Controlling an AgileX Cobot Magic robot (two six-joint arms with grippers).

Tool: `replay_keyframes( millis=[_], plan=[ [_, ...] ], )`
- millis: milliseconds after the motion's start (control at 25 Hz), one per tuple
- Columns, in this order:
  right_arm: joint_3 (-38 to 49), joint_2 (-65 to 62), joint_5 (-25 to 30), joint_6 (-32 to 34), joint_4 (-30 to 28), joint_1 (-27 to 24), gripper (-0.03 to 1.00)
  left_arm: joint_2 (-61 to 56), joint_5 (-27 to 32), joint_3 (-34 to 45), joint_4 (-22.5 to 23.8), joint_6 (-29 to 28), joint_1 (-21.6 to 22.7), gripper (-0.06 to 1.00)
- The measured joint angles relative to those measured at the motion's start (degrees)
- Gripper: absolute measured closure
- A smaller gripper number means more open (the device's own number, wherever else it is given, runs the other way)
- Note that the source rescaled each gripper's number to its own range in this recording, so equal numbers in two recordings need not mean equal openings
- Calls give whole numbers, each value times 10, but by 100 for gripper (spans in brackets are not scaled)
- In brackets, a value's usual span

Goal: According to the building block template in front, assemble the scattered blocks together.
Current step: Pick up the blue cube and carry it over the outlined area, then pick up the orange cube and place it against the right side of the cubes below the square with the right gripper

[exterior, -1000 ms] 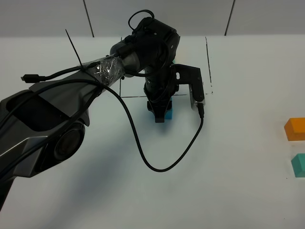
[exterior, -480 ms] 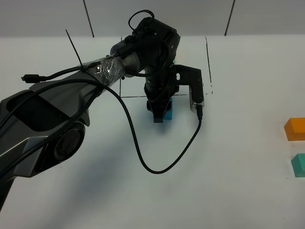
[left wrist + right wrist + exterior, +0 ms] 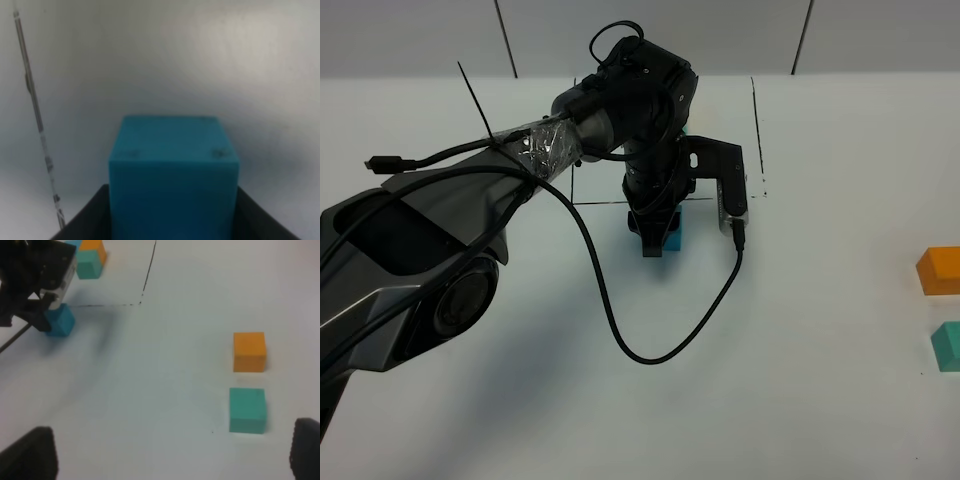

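My left gripper (image 3: 654, 243) is shut at the sky-blue cube (image 3: 672, 238), which rests on the white table just in front of the drawn black frame (image 3: 757, 130). In the left wrist view the cube (image 3: 172, 170) hides the tips of the two black fingers (image 3: 82, 227). The orange cube (image 3: 940, 270) and the teal-green cube (image 3: 947, 346) lie apart at the far right edge. My right gripper (image 3: 170, 460) is open above the table near these two cubes (image 3: 249, 351) (image 3: 247, 409). The template (image 3: 89, 260) shows in the right wrist view; the left arm hides it in the exterior view.
A loose black cable (image 3: 665, 345) hangs from the left arm in a loop over the middle of the table. The left arm's body (image 3: 410, 260) covers the left side. The frame's line also shows in the left wrist view (image 3: 35, 110).
The left gripper has stayed still at the sky-blue cube. The cable loop has swung a little. The orange and teal-green cubes have not moved.
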Motion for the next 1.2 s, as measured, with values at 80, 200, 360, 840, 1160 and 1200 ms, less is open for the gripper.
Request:
replay_keyframes(
  millis=[80, 200, 360, 840, 1160, 1200],
  plan=[
    [0, 0, 0, 0, 0, 0, 9, 0, 0, 0, 0, 0, 0, 91],
    [0, 0, 0, 0, 0, 0, 9, 0, 0, 0, 0, 0, 0, 68],
    [0, 0, 0, 0, 0, 0, 9, 0, 0, 0, 0, -8, 0, 30],
    [0, 0, 0, 0, 0, 0, 9, -74, 1, 0, -5, -141, 13, 4],
    [0, 0, 0, 0, 0, 0, 12, -152, 1, 12, -18, -291, 99, 4],
    [0, 0, 0, 0, 0, 0, 12, -164, 1, 29, -24, -302, 117, 4]
  ],
)
